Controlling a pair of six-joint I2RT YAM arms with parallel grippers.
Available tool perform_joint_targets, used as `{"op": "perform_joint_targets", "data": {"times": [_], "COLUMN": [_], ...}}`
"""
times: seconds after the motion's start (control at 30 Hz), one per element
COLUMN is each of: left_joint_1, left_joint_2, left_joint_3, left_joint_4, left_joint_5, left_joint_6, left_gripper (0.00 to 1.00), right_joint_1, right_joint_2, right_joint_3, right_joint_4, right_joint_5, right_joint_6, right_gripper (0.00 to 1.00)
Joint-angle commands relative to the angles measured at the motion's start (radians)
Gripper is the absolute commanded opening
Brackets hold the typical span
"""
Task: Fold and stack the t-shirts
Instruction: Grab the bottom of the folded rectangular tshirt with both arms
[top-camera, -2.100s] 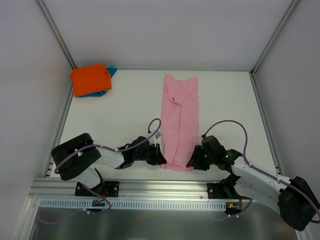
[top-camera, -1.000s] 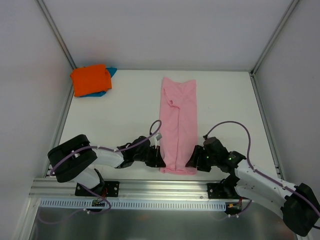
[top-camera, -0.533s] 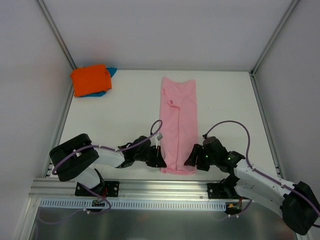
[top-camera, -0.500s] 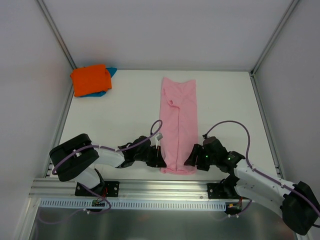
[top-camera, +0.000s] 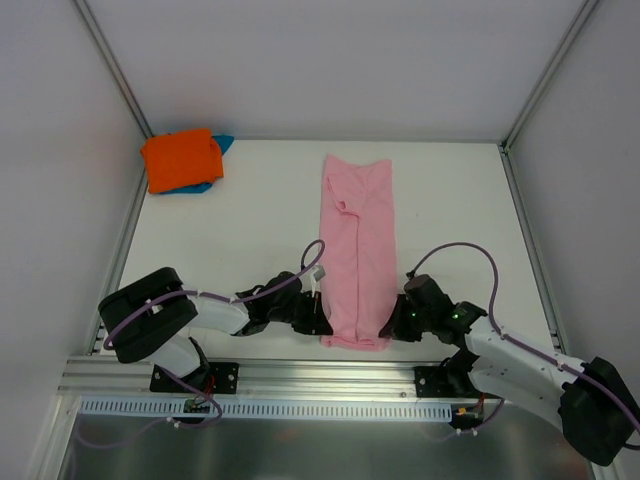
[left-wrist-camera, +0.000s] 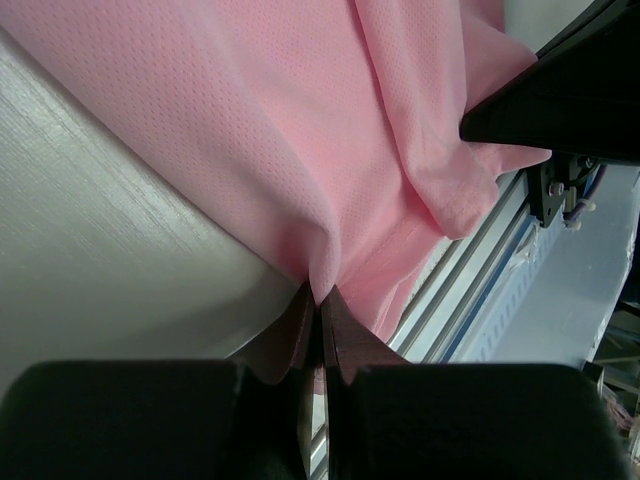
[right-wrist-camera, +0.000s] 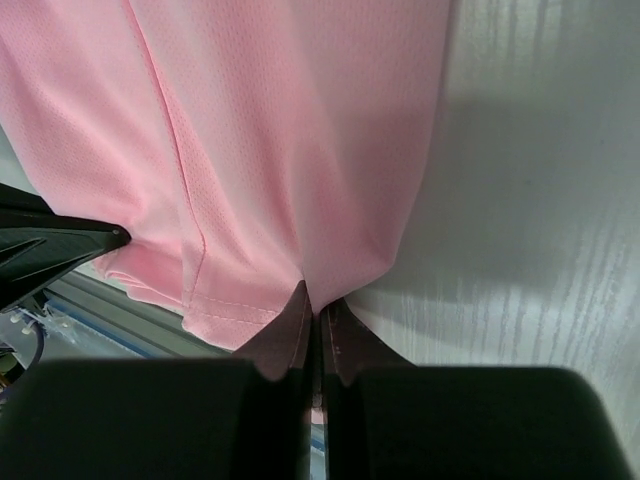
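The light pink t-shirt (top-camera: 357, 245) lies as a long narrow strip down the middle of the white table, its hem at the near edge. My left gripper (top-camera: 318, 322) is shut on the shirt's near left edge; in the left wrist view the pink cloth (left-wrist-camera: 300, 150) is pinched at the jaw tips (left-wrist-camera: 320, 298). My right gripper (top-camera: 388, 328) is shut on the near right edge, the pink cloth (right-wrist-camera: 290, 140) drawn into its closed tips (right-wrist-camera: 315, 305). A folded orange t-shirt (top-camera: 180, 159) rests on a teal-blue t-shirt (top-camera: 222, 144) at the far left corner.
The metal rail (top-camera: 330, 375) runs along the table's near edge, right under the shirt's hem. White walls enclose the table (top-camera: 250, 230) on the left, back and right. The right arm's purple cable (top-camera: 470, 250) loops above the table.
My right gripper has stayed nearly in place and closed on the pink shirt's near right edge. The left gripper and the shirt have stayed in place.
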Motion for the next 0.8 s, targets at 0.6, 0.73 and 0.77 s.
{"op": "perform_joint_targets", "data": {"times": [0.6,0.73,0.77], "left_joint_1": [-0.087,-0.089,-0.089], "left_joint_2": [-0.287,-0.343,-0.347], "left_joint_3": [0.098,0.191,0.204], "left_joint_4": [-0.387,-0.521,-0.554], "left_joint_5": [-0.053,-0.085,-0.09], "left_joint_6": [-0.022,0.031,0.035], "left_gripper": [0.0,0.0,0.0], "right_joint_1": [0.017,0.017,0.017], "right_joint_2": [-0.183,-0.158,-0.152], "right_joint_3": [0.111,0.174,0.185], "right_joint_4": [-0.341,-0.358,-0.357], "right_joint_5": [0.032,0.035,0.029], "right_joint_6": [-0.065,-0.085,-0.086], "right_gripper": [0.0,0.0,0.0]}}
